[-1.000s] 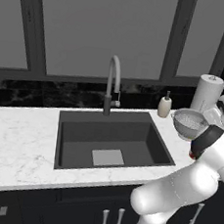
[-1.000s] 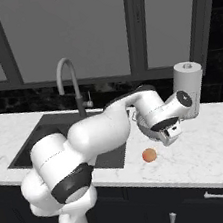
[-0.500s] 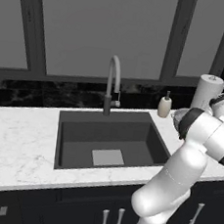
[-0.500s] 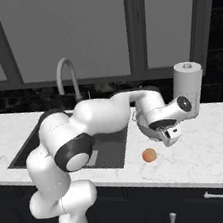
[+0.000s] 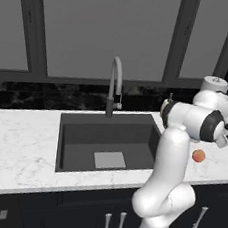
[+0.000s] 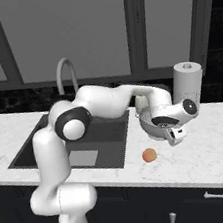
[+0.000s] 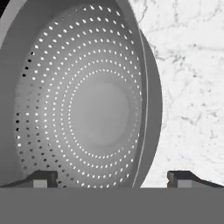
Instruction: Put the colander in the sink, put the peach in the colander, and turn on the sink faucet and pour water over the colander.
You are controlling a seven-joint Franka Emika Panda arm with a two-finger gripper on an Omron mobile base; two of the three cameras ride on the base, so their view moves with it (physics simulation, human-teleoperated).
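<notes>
One colander, a round silvery-grey metal bowl pierced with rings of small holes around a plain smooth centre, sits on the white marble bench to the right of the sink; in the hand view its thin rim arcs between the two finger tips. In the right base view the colander shows as a grey curved edge tucked under the robot's hand, just beside the sink's right rim. The jaws stand spread wide, one tip over the perforated inside of the bowl and the other over bare marble, so the rim lies between them; they look released, though whether either tip touches the metal I cannot tell.

One peach, a small round red-orange fruit, lies on the bench in front of the colander, apart from it and right of the sink's front corner.

The sink is one large rectangular dark grey basin with a lighter square drain plate on its floor. One sink faucet, a tall silver-grey gooseneck on a dark post, rises behind the sink's back rim. One white paper towel roll stands upright behind the colander, well right of the sink
</notes>
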